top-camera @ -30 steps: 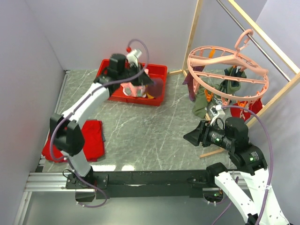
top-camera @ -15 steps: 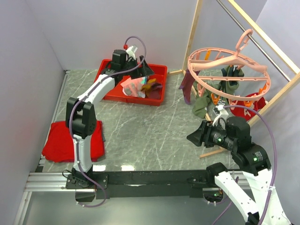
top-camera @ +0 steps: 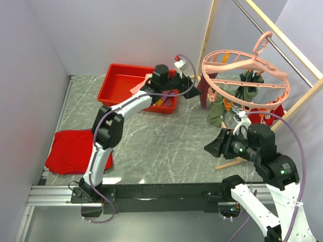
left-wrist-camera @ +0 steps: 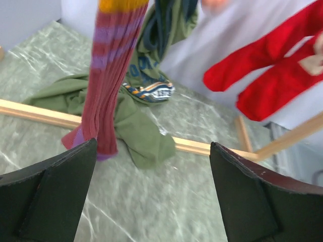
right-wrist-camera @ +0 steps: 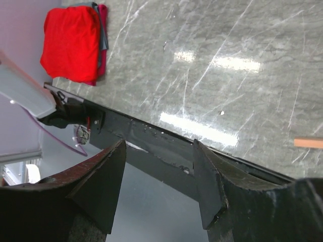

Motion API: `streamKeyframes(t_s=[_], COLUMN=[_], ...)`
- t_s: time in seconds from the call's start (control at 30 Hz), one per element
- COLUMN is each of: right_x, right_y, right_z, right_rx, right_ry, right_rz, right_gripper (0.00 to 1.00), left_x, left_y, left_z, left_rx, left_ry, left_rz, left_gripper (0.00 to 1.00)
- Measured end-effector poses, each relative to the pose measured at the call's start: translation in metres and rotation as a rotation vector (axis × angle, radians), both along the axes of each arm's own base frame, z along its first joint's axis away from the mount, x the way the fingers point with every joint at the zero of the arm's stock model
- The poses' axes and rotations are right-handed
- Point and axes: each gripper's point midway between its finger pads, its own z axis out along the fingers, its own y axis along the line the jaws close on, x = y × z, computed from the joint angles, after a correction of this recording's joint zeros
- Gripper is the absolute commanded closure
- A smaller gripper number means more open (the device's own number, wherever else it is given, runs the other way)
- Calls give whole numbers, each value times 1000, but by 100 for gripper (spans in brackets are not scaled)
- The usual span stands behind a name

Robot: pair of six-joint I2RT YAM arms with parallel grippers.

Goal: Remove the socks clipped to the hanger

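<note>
**Clerk:** Nearest entry?

**Keeper:** Entry one, right gripper (top-camera: 208, 147). It hung over the near right of the surface (top-camera: 151, 136), pointing left. Its jaws stood partly apart with nothing between them.

**Clerk:** Near left?

**Keeper:** Entry two, red cloth (top-camera: 75, 151). Several pieces, folded, lay stacked at the near left corner, red on top.

**Clerk:** Further out?

**Keeper:** Entry three, left gripper (top-camera: 191, 89). Its arm stretched to the far middle, between the red bin (top-camera: 121, 84) and the hanger (top-camera: 237, 62). The jaws were spread wide, released and empty.

**Clerk:** The socks, then.

**Keeper:**
- One maroon striped sock (left-wrist-camera: 108, 75) hung straight down from the hanger's left side. Its toe was low by the surface; contact could not be told.
- One dark green sock (left-wrist-camera: 151, 55) hung just behind it, striped cuff lowest.
- One olive green sock (left-wrist-camera: 136, 131) lay crumpled on the surface below, draped across the wooden base bar (left-wrist-camera: 30, 112). Whether it was fastened above could not be told.
- Two red socks (left-wrist-camera: 267, 75) hung further right.

**Clerk:** The hanger itself?

**Keeper:** A pink ring with spokes, at the far right. Its hook sat over the metal rail (top-camera: 282, 53) of the wooden frame (top-camera: 207, 38).

**Clerk:** Farthest?

**Keeper:** The red bin stood against the far wall, left of centre. The binned socks (top-camera: 159, 101) made a small heap at its right end, largely hidden by the left arm (top-camera: 128, 107).
</note>
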Motion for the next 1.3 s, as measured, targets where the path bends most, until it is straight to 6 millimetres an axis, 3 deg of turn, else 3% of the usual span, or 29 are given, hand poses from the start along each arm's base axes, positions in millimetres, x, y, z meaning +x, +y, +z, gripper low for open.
streamKeyframes(t_s=[0.17, 0.37, 0.5, 0.63, 0.67, 0.7, 0.8, 0.87, 0.93, 0.97, 1.0, 1.13, 1.3], right_x=[-8, -18, -23, -26, -26, -27, -29, -31, -32, -32, -33, -34, -35], right_y=[-3, -7, -9, -10, -10, -10, -10, -11, -11, -12, -12, -13, -12], right_z=[4, 3, 1, 2, 2, 3, 4, 7, 9, 10, 10, 12, 13], right_rx=[-1, -8, -8, -6, -4, -2, 1, 4, 7, 7, 8, 13, 27], right_ry=[18, 53, 73, 81, 82, 84, 92, 91, 90, 88, 87, 86, 85], right_rz=[-8, -18, -29, -36, -37, -39, -44, -47, -50, -52, -54, -60, -69], right_gripper=[37, 37, 38, 38, 38, 38, 38, 38, 38, 38, 38, 38, 38], left_x=[26, 54, 68, 75, 76, 77, 80, 78, 73, 71, 70, 65, 59], left_y=[-5, 1, -12, -29, -34, -39, -57, -69, -77, -80, -82, -87, -70], left_z=[-23, -25, -32, -57, -64, -71, -84, -89, -91, -90, -90, -79, -88], left_rx=[10, -23, -64, -96, -103, -108, -142, -167, -182, -187, -190, -221, -160], left_ry=[-62, -122, -145, -120, -119, -113, -103, -107, -108, -106, -107, -127, -76], left_rz=[94, 206, 204, 193, 194, 196, 202, 203, 203, 204, 208, 234, 264], left_gripper=[1, 4, 4, 1, 4, 15, 32, 39, 58, 85, 99, 99, 99])
